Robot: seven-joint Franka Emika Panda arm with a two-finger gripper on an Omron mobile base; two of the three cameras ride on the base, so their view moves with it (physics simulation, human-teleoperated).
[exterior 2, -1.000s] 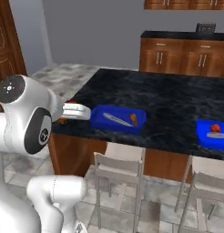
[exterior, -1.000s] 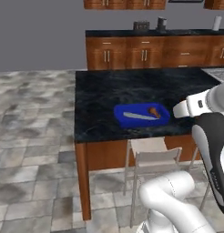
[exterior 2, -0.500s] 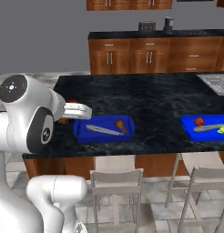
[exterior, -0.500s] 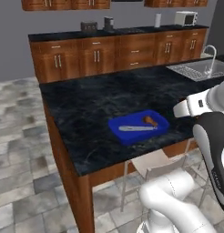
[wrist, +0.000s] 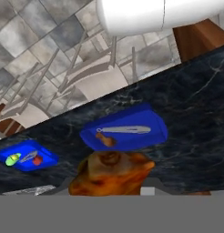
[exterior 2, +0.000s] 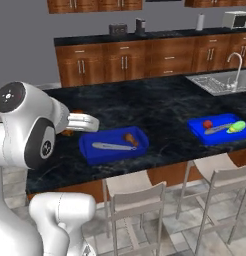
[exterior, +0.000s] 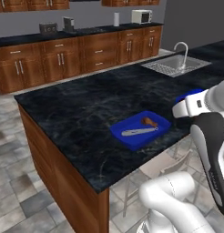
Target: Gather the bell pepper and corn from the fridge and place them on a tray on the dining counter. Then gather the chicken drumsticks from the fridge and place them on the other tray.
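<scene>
My gripper [wrist: 111, 185] is shut on a chicken drumstick [wrist: 112, 174], orange-brown, held above the dining counter [exterior: 82, 113]. In the right base view the hand [exterior 2: 83, 122] hangs over the counter's left end. A blue tray [exterior 2: 113, 146] lies close by, holding a second drumstick [exterior 2: 130, 139] and a silver utensil [exterior 2: 113, 146]. That tray [exterior: 140, 129] also sits left of my arm in the left base view. The other tray [exterior 2: 220, 131] further right holds the red bell pepper [exterior 2: 208, 124] and the corn [exterior 2: 238, 126]. The fridge is out of view.
Pale stools [exterior 2: 139, 199] stand along the counter's near side. A sink with a tap [exterior: 177, 63] is set in the counter's far end. Brown wall cabinets [exterior: 63, 59] run along the back, with a microwave [exterior: 141, 16] on top.
The base has driven and turned, so the whole scene has shifted. The arm's pose and its grip on the drumstick are unchanged.
</scene>
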